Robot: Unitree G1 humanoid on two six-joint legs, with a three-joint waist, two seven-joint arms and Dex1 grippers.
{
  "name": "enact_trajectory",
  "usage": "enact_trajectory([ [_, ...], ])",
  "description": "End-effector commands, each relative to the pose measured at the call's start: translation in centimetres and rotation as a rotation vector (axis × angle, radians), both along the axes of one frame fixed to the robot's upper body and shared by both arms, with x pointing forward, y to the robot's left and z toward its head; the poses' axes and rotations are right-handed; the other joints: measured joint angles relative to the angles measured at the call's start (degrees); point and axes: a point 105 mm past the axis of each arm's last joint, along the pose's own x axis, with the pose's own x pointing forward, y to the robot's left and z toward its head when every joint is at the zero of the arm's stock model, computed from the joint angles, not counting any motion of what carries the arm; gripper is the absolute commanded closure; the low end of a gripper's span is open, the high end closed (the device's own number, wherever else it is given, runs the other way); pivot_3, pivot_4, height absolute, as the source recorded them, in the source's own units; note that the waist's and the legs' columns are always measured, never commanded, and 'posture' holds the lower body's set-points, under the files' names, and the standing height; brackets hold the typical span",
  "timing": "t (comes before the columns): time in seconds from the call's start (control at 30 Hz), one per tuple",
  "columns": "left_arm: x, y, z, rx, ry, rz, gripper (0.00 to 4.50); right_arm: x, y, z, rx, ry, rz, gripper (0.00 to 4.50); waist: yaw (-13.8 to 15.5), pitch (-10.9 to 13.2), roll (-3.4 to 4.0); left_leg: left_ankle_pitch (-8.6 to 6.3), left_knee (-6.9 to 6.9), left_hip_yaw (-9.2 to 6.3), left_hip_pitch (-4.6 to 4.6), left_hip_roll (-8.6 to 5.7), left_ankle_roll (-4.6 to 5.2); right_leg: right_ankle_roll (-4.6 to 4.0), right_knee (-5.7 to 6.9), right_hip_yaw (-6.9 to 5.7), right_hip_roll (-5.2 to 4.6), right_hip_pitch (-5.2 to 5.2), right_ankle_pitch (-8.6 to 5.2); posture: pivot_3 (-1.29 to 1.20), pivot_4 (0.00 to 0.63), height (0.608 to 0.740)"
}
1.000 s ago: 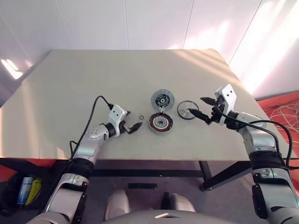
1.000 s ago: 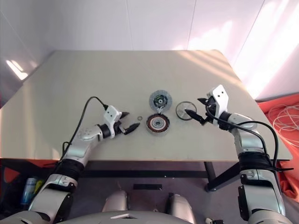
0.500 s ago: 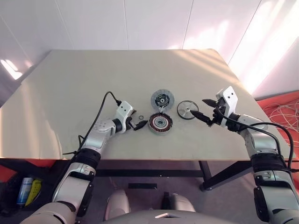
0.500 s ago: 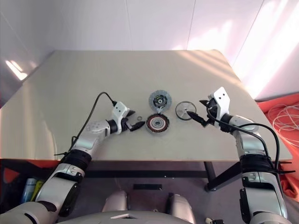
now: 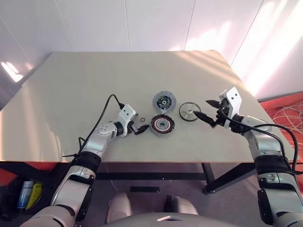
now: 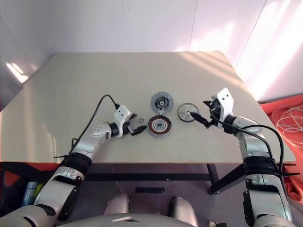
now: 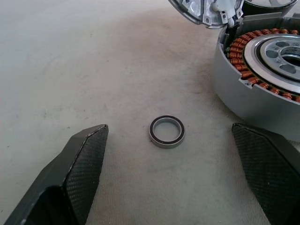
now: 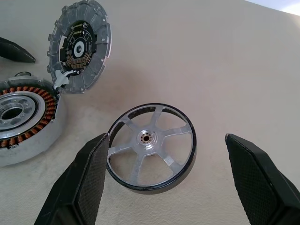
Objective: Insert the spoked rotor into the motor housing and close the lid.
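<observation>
The motor housing [image 5: 162, 124], ringed with copper windings, sits at the table's middle. Its lid [image 5: 164, 101], a grey disc with a dark hub, lies flipped open just behind it and still touches its rim. The spoked rotor [image 5: 189, 111] lies flat to the housing's right. My right gripper [image 5: 199, 107] is open at the rotor's right edge, and its fingers [image 8: 89, 183] hover above and to the right of the rotor [image 8: 150, 147] without gripping it. My left gripper [image 5: 138, 126] is open, low over the table left of the housing. A small washer ring [image 7: 167, 131] lies between its fingers [image 7: 79, 168].
The beige table [image 5: 85, 85] is bare to the left and at the back. Its front edge [image 5: 142, 161] runs just below both arms. A black cable [image 5: 106, 101] loops off my left wrist. White cables [image 5: 284, 113] lie on the orange floor beyond the right edge.
My left forearm has swung in over the table's front edge, while its open gripper stays by the washer ring. The right arm and the parts have not moved.
</observation>
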Motion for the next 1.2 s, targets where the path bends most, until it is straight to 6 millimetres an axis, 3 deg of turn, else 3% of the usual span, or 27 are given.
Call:
enact_trajectory([
  [0.03, -0.23, 0.96, -1.71, 0.083, 0.046, 0.018, 0.02, 0.41, 0.14, 2.53, -0.004, -0.095, 0.009, 0.04, -0.03, 0.0, 0.01, 0.0, -0.05, 0.01, 0.27, 0.0, 0.0, 0.03, -0.06, 0.0, 0.0, 0.15, -0.02, 0.0, 0.0, 0.74],
  [0.33, 0.03, 0.75, -1.21, 0.045, 0.063, 0.029, 0.02, 0.5, 0.09, 2.6, -0.004, -0.101, 0.005, 0.04, -0.06, -0.06, 0.09, 0.01, -0.08, 0.01, 0.4, 0.0, -0.02, 0.33, -0.13, 0.0, 0.0, 0.35, -0.18, 0.0, 0.0, 0.74],
  [0.43, -0.02, 0.7, -1.12, 0.032, 0.071, 0.03, 0.59, 0.52, 0.03, 2.65, -0.005, -0.103, 0.004, 0.0, -0.05, -0.07, 0.11, 0.01, -0.08, 0.01, 0.39, 0.0, -0.02, 0.31, -0.13, 0.0, 0.0, 0.35, -0.17, 0.0, 0.0, 0.74],
  [0.6, -0.07, 0.77, -1.14, 0.02, 0.086, 0.042, 2.13, 0.68, -0.1, 2.8, -0.009, -0.107, 0.0, 0.0, -0.17, -0.08, 0.12, 0.01, -0.08, 0.01, 0.39, 0.0, -0.02, 0.35, -0.13, 0.0, 0.0, 0.35, -0.2, 0.0, 0.0, 0.74],
  [0.97, -0.27, 1.12, -1.25, 0.021, 0.097, 0.059, 2.13, 0.8, -0.17, 2.97, -0.014, -0.112, 0.001, 0.0, -0.2, -0.13, 0.2, -0.04, -0.19, 0.01, 0.37, -0.01, 0.06, 0.07, -0.36, -0.01, 0.0, 0.33, -0.03, 0.0, 0.0, 0.74],
  [1.07, -0.45, 1.07, -1.31, 0.023, 0.101, 0.05, 2.71, 0.82, -0.11, 3.03, -0.014, -0.114, 0.002, 0.0, -0.3, -0.13, 0.21, -0.05, -0.21, 0.02, 0.37, -0.01, 0.07, 0.08, -0.38, -0.01, 0.0, 0.32, -0.04, 0.0, 0.0, 0.74],
  [1.17, -0.55, 1.16, -1.41, 0.031, 0.103, 0.051, 3.63, 0.84, -0.03, 3.07, -0.013, -0.115, 0.004, 0.0, -0.34, -0.14, 0.21, -0.08, -0.23, 0.02, 0.36, -0.01, 0.13, 0.06, -0.43, -0.01, 0.0, 0.28, -0.03, 0.0, 0.0, 0.74],
  [1.2, -0.57, 1.22, -1.45, 0.033, 0.104, 0.052, 3.72, 0.83, -0.01, 3.08, -0.012, -0.116, 0.004, 0.0, -0.33, -0.14, 0.22, -0.11, -0.23, 0.02, 0.34, -0.02, 0.16, 0.06, -0.45, -0.01, 0.0, 0.27, -0.03, 0.0, 0.0, 0.74],
])
